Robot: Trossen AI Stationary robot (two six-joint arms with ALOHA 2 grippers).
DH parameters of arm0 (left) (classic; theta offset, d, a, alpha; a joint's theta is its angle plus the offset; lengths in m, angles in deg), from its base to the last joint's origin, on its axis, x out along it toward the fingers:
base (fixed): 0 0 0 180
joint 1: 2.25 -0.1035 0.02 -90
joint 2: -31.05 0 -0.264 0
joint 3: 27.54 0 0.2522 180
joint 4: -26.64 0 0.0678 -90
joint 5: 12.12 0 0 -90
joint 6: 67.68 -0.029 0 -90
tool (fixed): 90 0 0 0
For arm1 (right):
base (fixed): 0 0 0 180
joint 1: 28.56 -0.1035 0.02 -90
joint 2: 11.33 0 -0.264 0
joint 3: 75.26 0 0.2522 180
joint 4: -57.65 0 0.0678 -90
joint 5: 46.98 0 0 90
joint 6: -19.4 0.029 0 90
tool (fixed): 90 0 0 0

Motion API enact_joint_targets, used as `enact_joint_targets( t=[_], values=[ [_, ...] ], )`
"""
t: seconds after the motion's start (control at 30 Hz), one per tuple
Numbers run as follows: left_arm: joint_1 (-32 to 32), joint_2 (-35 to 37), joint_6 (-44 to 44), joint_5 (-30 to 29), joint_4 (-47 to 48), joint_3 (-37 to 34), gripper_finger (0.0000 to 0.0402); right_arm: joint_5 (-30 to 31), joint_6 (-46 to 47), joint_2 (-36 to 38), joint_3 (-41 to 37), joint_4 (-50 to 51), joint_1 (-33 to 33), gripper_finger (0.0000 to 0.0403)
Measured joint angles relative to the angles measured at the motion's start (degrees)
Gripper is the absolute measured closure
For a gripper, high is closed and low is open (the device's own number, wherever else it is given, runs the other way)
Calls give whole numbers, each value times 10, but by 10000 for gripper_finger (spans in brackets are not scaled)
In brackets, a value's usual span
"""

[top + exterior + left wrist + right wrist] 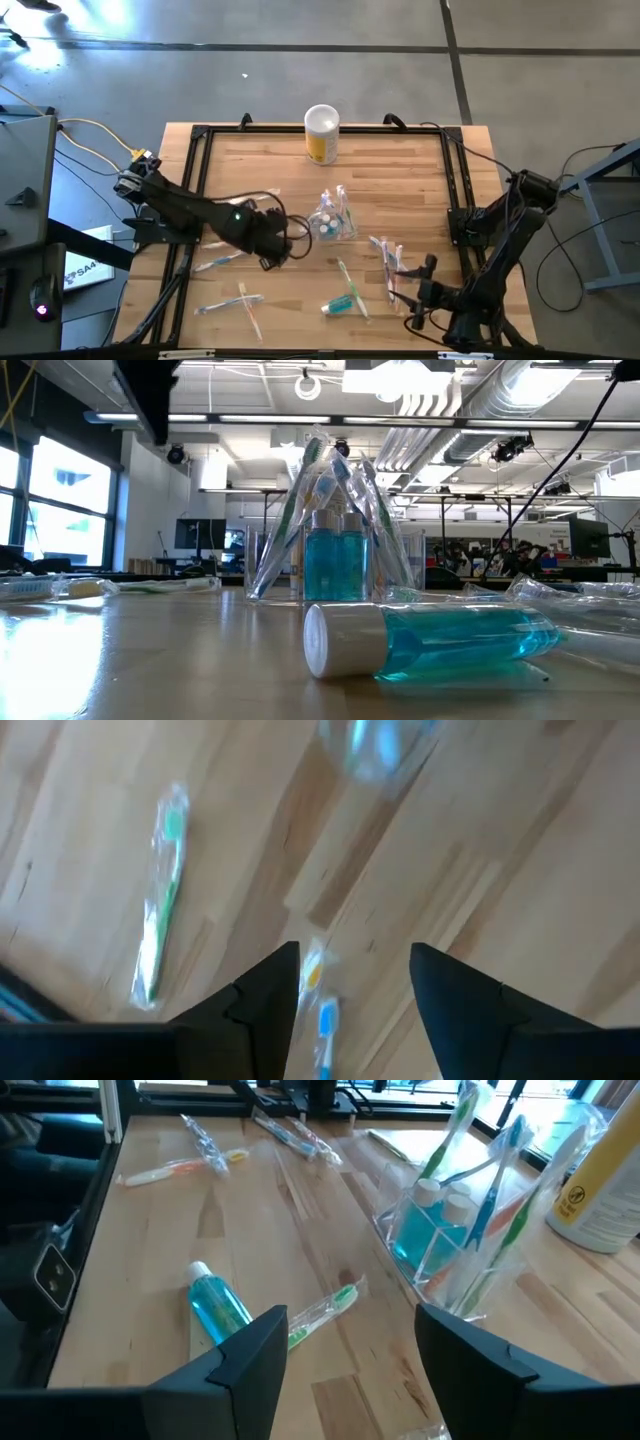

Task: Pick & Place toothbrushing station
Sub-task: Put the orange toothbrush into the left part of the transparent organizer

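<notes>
The toothbrushing station's clear plastic holder (333, 218) stands upright mid-table on its base, with several toothbrushes and teal bottles in it; it also shows in the low view (335, 530) and the right wrist view (470, 1230). A teal tube (340, 305) lies on its side near the front edge, also seen in the low view (440, 640). Wrapped toothbrushes (225, 262) lie scattered on the wood. My left gripper (282, 245) is open just left of the holder, above a wrapped toothbrush (318, 990). My right gripper (410, 295) is open and empty at the front right.
A yellow canister with a white top (322, 135) stands at the table's far edge. More wrapped toothbrushes lie at the front left (240, 300) and right of centre (388, 262). A black frame (190, 160) runs around the table.
</notes>
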Motion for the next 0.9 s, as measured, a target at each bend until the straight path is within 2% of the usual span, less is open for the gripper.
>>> enact_joint_targets(
  t=[0.07,0.2,0.5,0.6,0.9],
  values=[
    [5,1,10,7,-12,-29,218,0,0,-6,0,-2,4,191],
    [-1,1,10,60,-48,-97,218,0,0,-8,0,-3,11,191],
    [-39,1,-5,107,-160,-219,218,0,-5,-8,0,-3,25,191],
    [-43,1,-10,115,-190,-242,218,0,-12,-8,0,-3,25,191],
    [-41,1,9,122,-189,-262,218,-3,-15,-8,0,-5,25,191]
  ],
)
